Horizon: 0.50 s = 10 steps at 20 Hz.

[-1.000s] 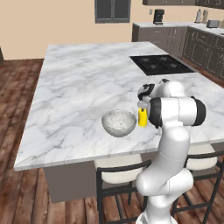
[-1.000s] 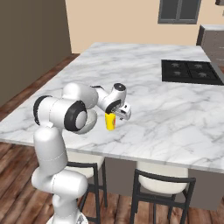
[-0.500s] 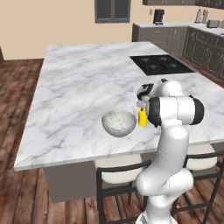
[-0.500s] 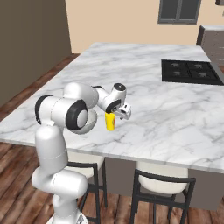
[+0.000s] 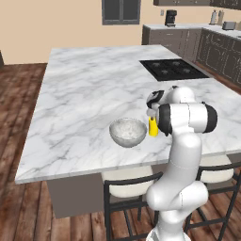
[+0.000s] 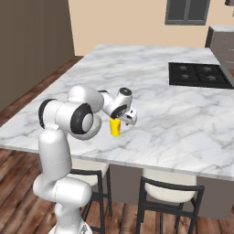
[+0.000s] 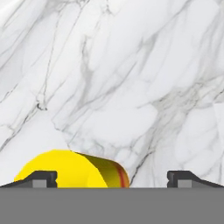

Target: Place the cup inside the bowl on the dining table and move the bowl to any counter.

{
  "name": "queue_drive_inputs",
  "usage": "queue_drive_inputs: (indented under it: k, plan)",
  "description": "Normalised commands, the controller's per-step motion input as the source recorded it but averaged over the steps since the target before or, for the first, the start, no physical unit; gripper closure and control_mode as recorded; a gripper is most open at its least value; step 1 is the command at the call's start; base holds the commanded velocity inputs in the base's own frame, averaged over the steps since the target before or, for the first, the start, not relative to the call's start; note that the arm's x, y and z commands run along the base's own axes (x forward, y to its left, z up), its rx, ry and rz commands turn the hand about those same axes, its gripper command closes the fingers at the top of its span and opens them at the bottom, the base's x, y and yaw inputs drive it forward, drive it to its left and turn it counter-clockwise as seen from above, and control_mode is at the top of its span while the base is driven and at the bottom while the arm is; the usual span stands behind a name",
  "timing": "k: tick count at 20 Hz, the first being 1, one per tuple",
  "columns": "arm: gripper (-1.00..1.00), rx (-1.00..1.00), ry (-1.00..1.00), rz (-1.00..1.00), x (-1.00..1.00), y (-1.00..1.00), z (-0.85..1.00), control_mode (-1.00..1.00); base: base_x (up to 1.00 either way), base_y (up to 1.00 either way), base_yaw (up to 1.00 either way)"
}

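Tool (image 7: 112, 177) spread wide above cup (image 7: 72, 168), nothing held; cup sits off-centre toward one fingertip (needs recentring before pinch). Bowl (image 5: 127, 132) just beside, on worktop (image 5: 84, 94).

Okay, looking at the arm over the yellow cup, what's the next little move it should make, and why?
Probably shift the open gripper sideways to centre it on the cup, then lower. In the hand view the cup sits toward one fingertip rather than midway between the two, and it stands upright on the dining table beside the bowl, not yet gripped.
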Motion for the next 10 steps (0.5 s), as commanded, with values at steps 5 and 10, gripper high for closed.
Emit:
queue_drive_inputs:
  k: [5,10]
  plan:
    - [-1.0,0.0,0.0,0.0,0.0,0.0,-0.14,-1.0,0.0,0.0,0.0]
    - [-1.0,0.0,0.0,0.01,0.0,0.0,-0.11,-1.0,0.0,0.0,0.0]
